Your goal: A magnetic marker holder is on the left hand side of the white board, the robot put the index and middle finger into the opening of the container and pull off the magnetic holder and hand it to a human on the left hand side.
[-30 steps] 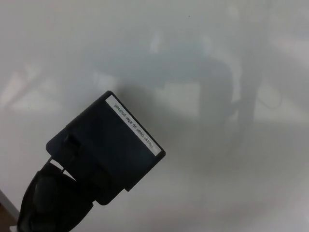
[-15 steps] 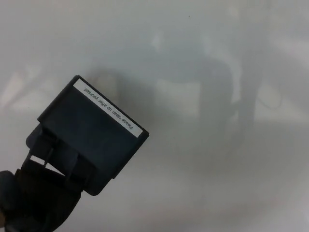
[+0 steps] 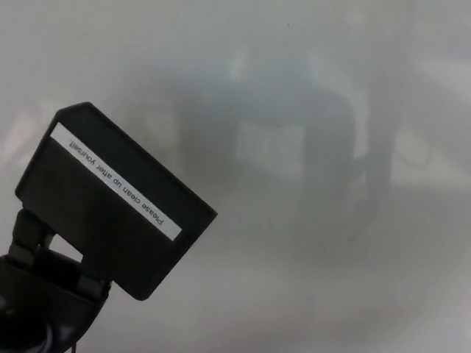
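Though the whiteboard point(image 3: 309, 66) fills nearly the whole head view, what catches my eye is the black magnetic holder point(image 3: 110, 202) near its lower left corner, tilted so its long side runs down toward the right. A white label strip point(image 3: 114, 180) lies across it, printed with "Please clean up after yourself". Whether the holder touches the board or stands just off it I cannot tell. The robot's left hand point(image 3: 40, 301) comes up from the bottom left corner, its dark fingers point(image 3: 29, 235) reaching into the holder's lower end and hooked there, so the hand has hold of it. The right hand does not show. Soft grey reflections point(image 3: 324, 140), blurred and hard to read, spread over the middle and right of the board.
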Controlling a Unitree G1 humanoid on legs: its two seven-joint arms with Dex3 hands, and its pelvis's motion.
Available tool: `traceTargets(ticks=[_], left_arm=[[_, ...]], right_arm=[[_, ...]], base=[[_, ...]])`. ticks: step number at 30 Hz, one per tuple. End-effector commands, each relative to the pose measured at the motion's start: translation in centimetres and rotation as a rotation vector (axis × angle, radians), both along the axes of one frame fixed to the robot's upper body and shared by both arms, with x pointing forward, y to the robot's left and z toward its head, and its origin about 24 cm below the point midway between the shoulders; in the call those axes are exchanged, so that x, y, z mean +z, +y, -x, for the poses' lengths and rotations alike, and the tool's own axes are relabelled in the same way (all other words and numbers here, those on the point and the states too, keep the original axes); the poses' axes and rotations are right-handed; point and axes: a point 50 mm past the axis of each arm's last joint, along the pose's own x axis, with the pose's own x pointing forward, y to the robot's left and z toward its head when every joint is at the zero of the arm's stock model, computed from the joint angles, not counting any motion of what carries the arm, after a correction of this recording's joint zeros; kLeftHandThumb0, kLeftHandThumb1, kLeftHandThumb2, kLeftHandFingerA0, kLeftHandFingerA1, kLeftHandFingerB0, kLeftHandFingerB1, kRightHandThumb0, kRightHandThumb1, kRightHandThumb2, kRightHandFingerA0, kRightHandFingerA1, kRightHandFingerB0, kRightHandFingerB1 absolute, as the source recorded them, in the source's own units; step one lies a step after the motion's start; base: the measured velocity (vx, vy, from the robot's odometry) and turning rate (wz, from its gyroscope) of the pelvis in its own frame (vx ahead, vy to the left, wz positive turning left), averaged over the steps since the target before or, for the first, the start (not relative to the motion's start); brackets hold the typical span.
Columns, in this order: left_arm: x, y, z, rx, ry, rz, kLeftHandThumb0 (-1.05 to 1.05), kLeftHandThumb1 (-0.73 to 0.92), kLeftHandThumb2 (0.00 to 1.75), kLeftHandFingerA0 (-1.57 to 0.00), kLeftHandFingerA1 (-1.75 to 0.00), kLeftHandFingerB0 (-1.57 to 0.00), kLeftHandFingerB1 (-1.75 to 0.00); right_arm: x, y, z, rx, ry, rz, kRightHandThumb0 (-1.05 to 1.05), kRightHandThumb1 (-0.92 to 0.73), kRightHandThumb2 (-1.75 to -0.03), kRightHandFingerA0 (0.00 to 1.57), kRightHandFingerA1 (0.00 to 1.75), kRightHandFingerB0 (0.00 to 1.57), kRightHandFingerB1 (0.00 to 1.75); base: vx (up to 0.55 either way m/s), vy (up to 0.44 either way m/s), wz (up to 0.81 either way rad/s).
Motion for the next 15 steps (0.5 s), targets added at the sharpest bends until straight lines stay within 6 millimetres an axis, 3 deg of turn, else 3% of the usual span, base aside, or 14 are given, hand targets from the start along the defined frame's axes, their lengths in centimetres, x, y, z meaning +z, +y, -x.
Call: traceTargets(ticks=[1, 3, 4, 5, 6, 9, 10, 13, 14, 15], left_arm=[[0.80, 1.05, 0.41, -0.094, -0.276, 0.080, -0.87, 0.37, 0.80, -0.68, -0.51, -0.39, -0.47], [0.73, 1.08, 0.43, -0.099, -0.276, 0.083, -0.87, 0.37, 0.80, -0.68, -0.51, -0.39, -0.47], [0.75, 1.19, 0.42, -0.092, -0.274, 0.076, -0.85, 0.46, 0.56, -0.65, -0.42, -0.47, -0.41], [0.74, 1.23, 0.41, -0.090, -0.274, 0.075, -0.85, 0.46, 0.56, -0.65, -0.42, -0.47, -0.41], [0.83, 1.23, 0.36, -0.088, -0.277, 0.076, -0.85, 0.36, 0.78, -0.52, -0.46, -0.37, -0.44], [0.98, 1.24, 0.27, -0.081, -0.284, 0.073, -0.86, 0.36, 0.78, -0.52, -0.45, -0.39, -0.44], [0.96, 1.20, 0.23, -0.082, -0.290, 0.083, -0.88, 0.37, 0.78, -0.47, -0.43, -0.41, -0.45], [0.89, 1.23, 0.25, -0.083, -0.289, 0.089, -0.85, 0.36, 0.77, -0.46, -0.44, -0.40, -0.45], [0.85, 1.23, 0.28, -0.091, -0.286, 0.098, -0.84, 0.44, 0.56, -0.52, -0.38, -0.41, -0.40], [0.83, 1.23, 0.29, -0.093, -0.285, 0.100, -0.84, 0.44, 0.56, -0.52, -0.38, -0.41, -0.40]], right_arm=[[0.00, -0.70, -0.05, -0.044, 0.010, -0.002, -0.55, -0.78, -0.63, 0.51, 0.41, 0.21, 0.28], [0.00, -0.70, -0.05, -0.045, 0.010, -0.004, -0.55, -0.78, -0.63, 0.51, 0.41, 0.21, 0.28], [0.03, -0.70, -0.15, -0.039, 0.009, 0.009, -0.56, -0.79, -0.63, 0.51, 0.41, 0.21, 0.28], [0.03, -0.70, -0.18, -0.037, 0.008, 0.013, -0.56, -0.79, -0.63, 0.51, 0.41, 0.21, 0.28], [0.05, -0.70, -0.25, -0.037, 0.007, 0.012, -0.57, -0.78, -0.63, 0.51, 0.42, 0.21, 0.28], [0.09, -0.68, -0.34, -0.034, 0.005, 0.016, -0.59, -0.78, -0.63, 0.51, 0.42, 0.20, 0.28], [0.06, -0.67, -0.35, -0.043, 0.009, 0.003, -0.62, -0.63, -0.93, 0.45, 0.56, 0.16, 0.42], [0.04, -0.67, -0.36, -0.046, 0.012, -0.001, -0.62, -0.63, -0.93, 0.45, 0.55, 0.15, 0.42], [0.06, -0.65, -0.35, -0.045, 0.009, 0.002, -0.62, -0.63, -0.93, 0.46, 0.56, 0.15, 0.42], [0.06, -0.65, -0.35, -0.044, 0.008, 0.003, -0.62, -0.63, -0.93, 0.46, 0.56, 0.15, 0.42]], base=[[0.00, 0.000, 0.00], [0.00, 0.000, 0.00], [0.00, 0.000, 0.00], [0.00, 0.000, 0.00], [0.00, 0.000, 0.00], [0.00, 0.000, 0.00], [0.00, 0.000, 0.00], [0.00, 0.000, 0.00], [0.00, 0.000, 0.00], [0.00, 0.000, 0.00]])
